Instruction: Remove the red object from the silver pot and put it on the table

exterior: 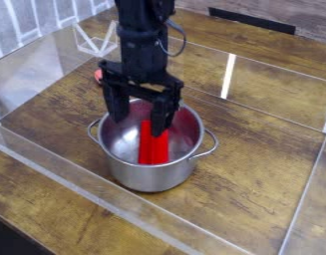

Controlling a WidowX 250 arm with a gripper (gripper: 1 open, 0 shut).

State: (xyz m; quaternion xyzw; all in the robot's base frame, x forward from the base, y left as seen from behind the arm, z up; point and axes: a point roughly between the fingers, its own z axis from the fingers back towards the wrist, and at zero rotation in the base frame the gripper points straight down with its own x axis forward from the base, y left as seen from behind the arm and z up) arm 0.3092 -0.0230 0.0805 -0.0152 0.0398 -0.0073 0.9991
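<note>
A bright red object [155,147], a flat bar-like piece, lies inside the silver pot [152,169], leaning from the pot's floor up toward the far wall. The pot, round and shiny with a small loop handle on each side, stands upright near the middle of a dark wood-plank bench [258,189] bordered by low clear walls.

Directly above the pot hangs a black robot arm, pointing straight down. Its claw [139,125] is spread wide, empty, with both fingertips dipping just inside the pot's rim. One finger sits left of the red bar and the other overlaps its upper part; whether either touches the bar cannot be told.

The step in hand appears to be the reach into the pot, with nothing gripped yet. The next move likely calls for lowering a little further so the fingers straddle the bar, closing on it, then lifting clear of the rim and setting it on bare wood beside the pot.
</note>
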